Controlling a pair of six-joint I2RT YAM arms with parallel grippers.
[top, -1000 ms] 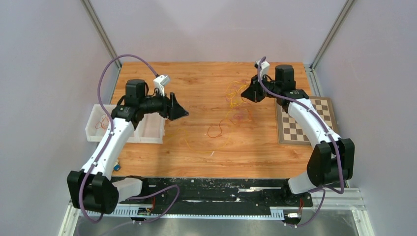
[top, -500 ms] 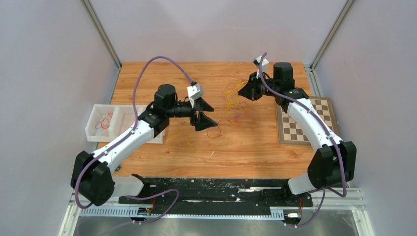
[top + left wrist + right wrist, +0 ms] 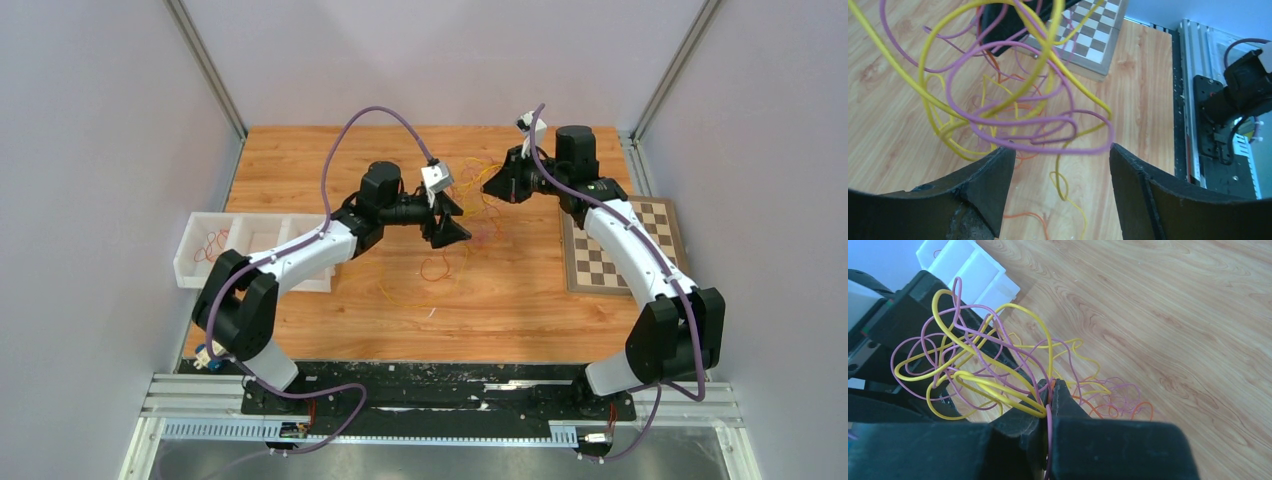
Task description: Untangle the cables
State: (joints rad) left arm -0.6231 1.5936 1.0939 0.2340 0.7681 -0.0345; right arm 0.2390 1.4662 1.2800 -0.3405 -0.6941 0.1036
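Observation:
The cables hang as a knot of yellow, pink and orange loops, lifted off the table between the two grippers. My right gripper is shut on the cables, pinching pink, yellow and orange strands at its tips. My left gripper stands open right at the knot. In the left wrist view a pink loop spans the gap between its fingertips, with yellow loops above. A red cable and a yellow cable lie loose on the wood.
A white compartment bin sits at the table's left edge, with a red cable in its left cell. A checkerboard lies at the right, under the right arm. Grey walls enclose the table on three sides.
My left arm has swung from beside the white bin rightward across the table to the hanging knot. The right gripper has kept its hold, shifting slightly left.

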